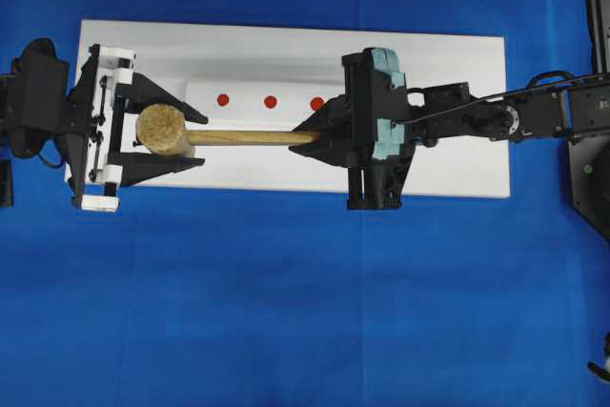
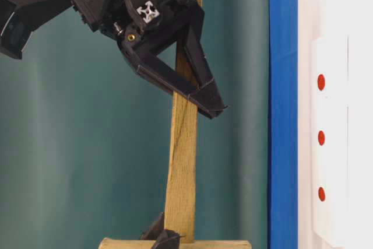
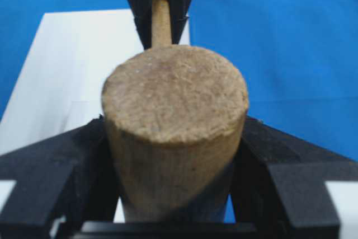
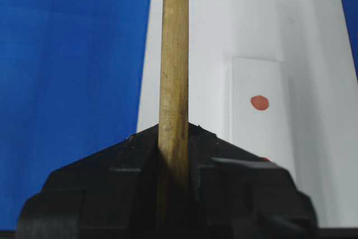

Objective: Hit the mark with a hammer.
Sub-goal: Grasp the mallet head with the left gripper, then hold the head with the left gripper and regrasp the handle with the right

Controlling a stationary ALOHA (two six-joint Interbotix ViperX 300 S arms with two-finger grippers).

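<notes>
Left claw is sitting with black jaws either side of the hammer's rough, fibrous cylindrical head, grip unclear, while the slim squared handle is running right into the clamped right claw over the white board.

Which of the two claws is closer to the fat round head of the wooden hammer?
Left. The left gripper has its fingers either side of the hammer head; the right gripper clamps the handle partway along.

Left gripper, at nine o'clock, points toward three with fingers spread; right gripper, reaching from three o'clock, is clamped shut, wrist rolled sideways.
</notes>
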